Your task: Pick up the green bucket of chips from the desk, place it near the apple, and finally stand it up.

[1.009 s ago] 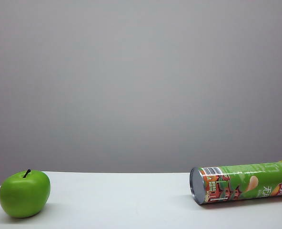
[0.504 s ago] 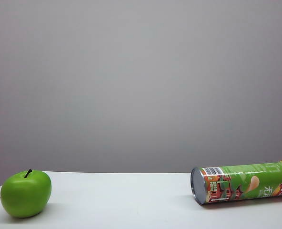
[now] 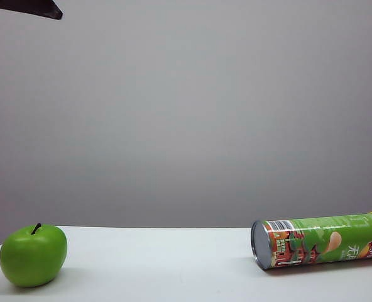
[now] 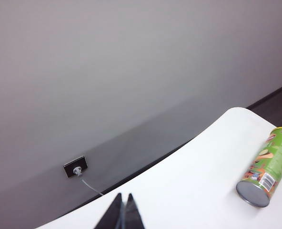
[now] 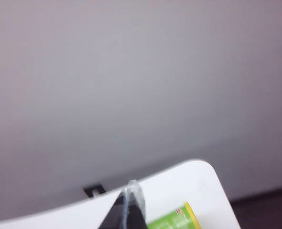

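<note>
The green bucket of chips (image 3: 321, 241) lies on its side at the right of the white desk (image 3: 173, 267), silver bottom toward the middle and yellow lid at the right edge. The green apple (image 3: 33, 256) sits at the far left. My left gripper (image 4: 123, 198) hangs high above the desk, fingers shut together and holding nothing, with the bucket of chips (image 4: 267, 167) well off to one side. My right gripper (image 5: 131, 188) is also shut and empty, above the desk, with the lid end of the bucket of chips (image 5: 174, 219) just beyond its tips.
A dark piece of an arm (image 3: 29, 7) shows in the top left corner of the exterior view. A plain grey wall stands behind the desk, with a black socket and cable (image 4: 75, 167) low on it. The desk's rounded corner (image 5: 205, 169) is near the can.
A dark piece of an arm has come into the top left corner of the exterior view. The can and the apple lie where they were.
</note>
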Controlling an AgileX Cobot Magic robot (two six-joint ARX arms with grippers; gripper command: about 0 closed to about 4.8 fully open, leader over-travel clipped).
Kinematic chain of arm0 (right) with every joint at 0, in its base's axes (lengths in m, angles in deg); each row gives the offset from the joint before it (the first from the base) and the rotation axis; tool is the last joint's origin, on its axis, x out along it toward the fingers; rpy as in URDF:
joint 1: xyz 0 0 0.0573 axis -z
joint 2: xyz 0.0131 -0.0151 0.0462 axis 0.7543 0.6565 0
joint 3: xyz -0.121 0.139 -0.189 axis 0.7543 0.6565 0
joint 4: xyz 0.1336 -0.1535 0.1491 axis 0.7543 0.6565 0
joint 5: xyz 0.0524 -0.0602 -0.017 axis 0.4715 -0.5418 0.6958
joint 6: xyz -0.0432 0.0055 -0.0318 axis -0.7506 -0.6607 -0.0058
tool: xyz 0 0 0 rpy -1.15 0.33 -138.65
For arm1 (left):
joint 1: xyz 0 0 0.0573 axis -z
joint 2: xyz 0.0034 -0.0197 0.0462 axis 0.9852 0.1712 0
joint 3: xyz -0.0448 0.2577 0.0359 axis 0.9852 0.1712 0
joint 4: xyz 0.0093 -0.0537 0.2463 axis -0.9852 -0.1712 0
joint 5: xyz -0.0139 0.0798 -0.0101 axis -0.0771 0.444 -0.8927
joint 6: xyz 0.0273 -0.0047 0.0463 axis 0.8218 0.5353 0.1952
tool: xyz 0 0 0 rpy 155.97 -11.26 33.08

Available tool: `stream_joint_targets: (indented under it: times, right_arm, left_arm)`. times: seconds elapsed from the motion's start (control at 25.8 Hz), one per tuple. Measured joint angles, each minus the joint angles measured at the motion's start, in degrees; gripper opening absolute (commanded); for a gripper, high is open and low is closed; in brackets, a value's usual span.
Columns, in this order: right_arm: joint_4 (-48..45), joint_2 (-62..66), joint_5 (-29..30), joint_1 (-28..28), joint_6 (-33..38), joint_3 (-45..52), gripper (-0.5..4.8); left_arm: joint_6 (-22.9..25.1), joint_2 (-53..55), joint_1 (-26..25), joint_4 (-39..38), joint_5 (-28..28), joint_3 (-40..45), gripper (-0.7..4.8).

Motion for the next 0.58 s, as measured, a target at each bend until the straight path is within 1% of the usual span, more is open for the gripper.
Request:
stream_joint_targets:
  times: [0.04,0.12,0.16,0.31,0.43,0.5,0.54,0.58]
  right_arm:
    - [0.70,6.75,0.42,0.00,-0.57,-3.65,0.03]
    - [0.76,16.02,1.95,0.00,-0.85,-9.46,0.32]
    - [0.76,19.52,2.82,0.00,-0.96,-11.69,0.34]
    - [1.75,32.61,6.99,-0.04,-0.76,-20.83,0.33]
    - [1.79,42.18,10.60,-0.07,0.28,-28.20,0.37]
    - [3.41,46.84,11.58,-0.09,0.81,-32.70,0.56]
    - [4.26,49.00,11.82,-0.09,1.03,-35.04,0.56]
    - [5.31,50.86,11.85,-0.07,1.38,-37.03,0.67]
  left_arm:
    - [0.26,1.14,0.00,0.02,0.02,-0.96,-0.05]
    - [0.37,2.27,0.00,0.17,0.02,-1.81,-0.05]
    - [0.72,2.69,0.00,0.15,0.00,-2.10,-0.05]
    - [4.68,4.33,0.68,-0.52,0.02,-3.32,-0.05]
    - [7.43,6.36,0.83,-3.48,-0.31,-6.75,-0.05]
    - [9.18,8.02,0.76,-6.45,-0.24,-9.90,-0.05]
    - [10.54,8.87,0.79,-8.79,-0.15,-11.63,-0.05]
    - [12.00,9.77,1.07,-11.32,0.00,-13.60,-0.05]
